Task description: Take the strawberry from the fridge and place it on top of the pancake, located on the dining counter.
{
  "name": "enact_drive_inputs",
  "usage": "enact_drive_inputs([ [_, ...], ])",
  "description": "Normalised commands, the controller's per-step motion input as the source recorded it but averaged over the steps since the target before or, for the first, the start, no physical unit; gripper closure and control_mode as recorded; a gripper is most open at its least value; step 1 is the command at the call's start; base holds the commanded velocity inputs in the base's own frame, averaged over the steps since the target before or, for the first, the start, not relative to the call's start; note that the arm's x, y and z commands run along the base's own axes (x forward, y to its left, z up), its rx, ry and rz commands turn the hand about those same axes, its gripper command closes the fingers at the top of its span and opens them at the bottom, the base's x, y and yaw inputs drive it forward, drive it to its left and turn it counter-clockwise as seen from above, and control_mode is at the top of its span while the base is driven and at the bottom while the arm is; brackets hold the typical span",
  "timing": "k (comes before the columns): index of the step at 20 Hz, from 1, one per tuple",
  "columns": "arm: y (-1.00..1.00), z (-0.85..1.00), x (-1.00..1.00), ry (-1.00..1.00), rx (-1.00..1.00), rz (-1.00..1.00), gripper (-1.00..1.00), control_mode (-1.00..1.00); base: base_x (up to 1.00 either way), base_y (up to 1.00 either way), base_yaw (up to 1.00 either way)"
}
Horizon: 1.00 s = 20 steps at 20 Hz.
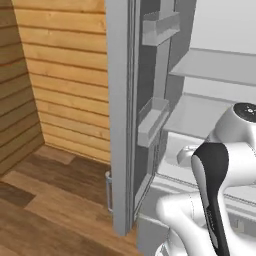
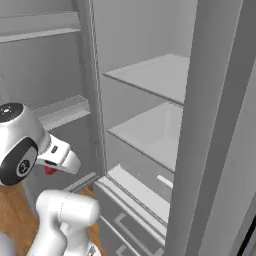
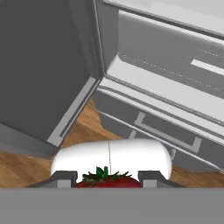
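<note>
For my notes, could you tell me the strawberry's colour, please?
Red with green leaves, clearest in the hand view: strawberry.

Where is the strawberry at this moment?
The strawberry sits between the gripper's fingers at the bottom of the hand view, outside the open fridge, above the wooden floor in front of the fridge's lower drawers.

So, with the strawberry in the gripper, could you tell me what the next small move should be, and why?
Probably draw the hand back, away from the fridge. In the hand view the strawberry sits between the fingertips of the gripper, shut on it, and the lower drawers stand ahead past the open door. The fruit looks secured, so clearing the fridge before heading for the pancake seems sensible.
</note>
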Motion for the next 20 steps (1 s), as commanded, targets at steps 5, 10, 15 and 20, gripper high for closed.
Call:
enact_drive_inputs([
  [5, 0.00, 0.00, 0.00, 0.00, 0.00, 0.00, 1.00, 1.00, -0.46, 0.06, 0.75],
  [10, 0.00, 0.00, 0.00, 0.00, 0.00, 0.00, 1.00, 1.00, -0.45, 0.36, 0.77],
  [15, 0.00, 0.00, 0.00, 0.00, 0.00, 0.00, 1.00, 1.00, -0.49, 0.46, 0.80],
  [20, 0.00, 0.00, 0.00, 0.00, 0.00, 0.00, 1.00, 1.00, -0.06, 0.40, 0.63],
])
